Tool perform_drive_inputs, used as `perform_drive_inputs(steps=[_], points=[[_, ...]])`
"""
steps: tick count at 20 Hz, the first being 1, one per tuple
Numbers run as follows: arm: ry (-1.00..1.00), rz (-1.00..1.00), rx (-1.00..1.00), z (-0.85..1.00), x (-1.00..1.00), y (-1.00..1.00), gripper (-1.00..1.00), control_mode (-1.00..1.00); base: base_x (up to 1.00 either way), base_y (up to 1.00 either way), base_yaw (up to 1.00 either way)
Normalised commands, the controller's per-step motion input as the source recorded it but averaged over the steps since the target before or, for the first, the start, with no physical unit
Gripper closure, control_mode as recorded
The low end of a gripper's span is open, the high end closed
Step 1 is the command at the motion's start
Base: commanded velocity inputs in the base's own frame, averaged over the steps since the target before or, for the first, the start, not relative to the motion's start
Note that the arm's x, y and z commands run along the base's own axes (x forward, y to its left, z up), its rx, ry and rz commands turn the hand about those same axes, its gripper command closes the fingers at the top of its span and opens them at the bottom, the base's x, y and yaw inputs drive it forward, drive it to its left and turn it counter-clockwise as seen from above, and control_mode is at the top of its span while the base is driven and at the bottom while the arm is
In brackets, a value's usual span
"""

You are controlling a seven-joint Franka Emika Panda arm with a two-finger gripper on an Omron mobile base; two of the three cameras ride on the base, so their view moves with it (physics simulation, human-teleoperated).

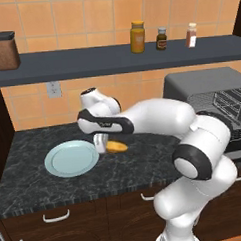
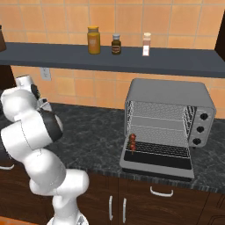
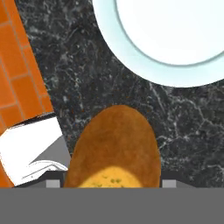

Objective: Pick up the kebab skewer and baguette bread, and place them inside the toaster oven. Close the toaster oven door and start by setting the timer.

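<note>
Baguette bread (image 1: 117,146) sits between the fingers of the gripper (image 1: 101,143), jaws spread wide and closed on it from what I can tell, just right of the plate (image 1: 70,158). Its long axis points toward the toaster oven (image 2: 169,123), well off to the right. Door (image 2: 159,165) is down and the kebab skewer (image 2: 132,142) already sits on the rack, so the path looks clear.

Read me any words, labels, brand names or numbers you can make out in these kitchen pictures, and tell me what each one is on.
No text can be read anywhere.
Three shelf jars: the orange jar, the dark jar and the pale bottle have labels too small and blurred to read.
Toaster oven: its three knobs show no legible markings.
Wall outlet: no lettering visible.
</note>
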Motion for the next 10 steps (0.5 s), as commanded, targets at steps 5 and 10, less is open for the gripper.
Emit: perform_drive_inputs(steps=[5, 10], points=[[0.00, -0.08, 0.00, 0.17, -0.01, -1.00, 1.00, -1.00, 0.00, 0.00, 0.00], [-0.01, -0.11, 0.00, 0.24, -0.21, -1.00, 1.00, -1.00, 0.00, 0.00, 0.00]])
